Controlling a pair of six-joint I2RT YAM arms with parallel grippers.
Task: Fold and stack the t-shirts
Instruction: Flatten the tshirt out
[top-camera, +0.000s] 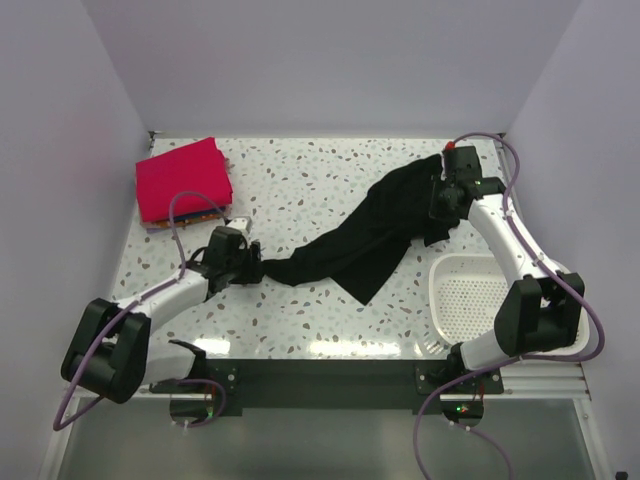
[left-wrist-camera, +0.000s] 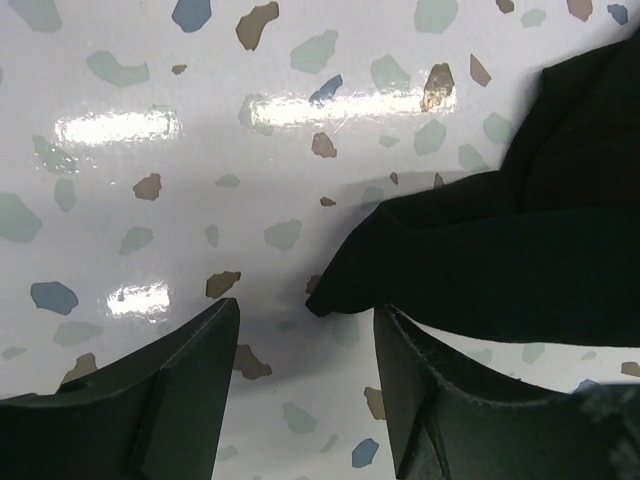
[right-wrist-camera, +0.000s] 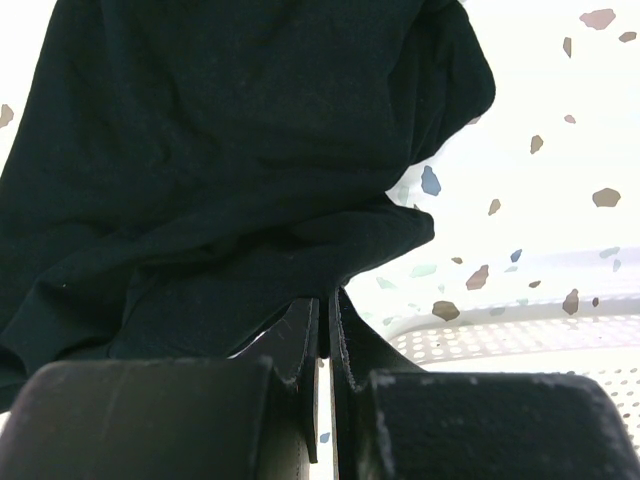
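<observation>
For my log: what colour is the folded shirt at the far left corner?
The folded shirt is bright pinkish-red, seen best in the top external view.

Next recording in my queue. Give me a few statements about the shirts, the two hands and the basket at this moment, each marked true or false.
1. The black t-shirt lies folded on the stack. False: it lies unfolded and crumpled, stretched diagonally across the table between the two hands.
2. The left hand is open. True: a corner of the black cloth lies at the gap between its fingers.
3. The red t-shirt lies folded in the far left corner. True.
4. The right hand is wide open. False: its fingers are shut on the black t-shirt's edge.
5. The white basket holds the red t-shirt. False: no shirt shows in it.
</observation>
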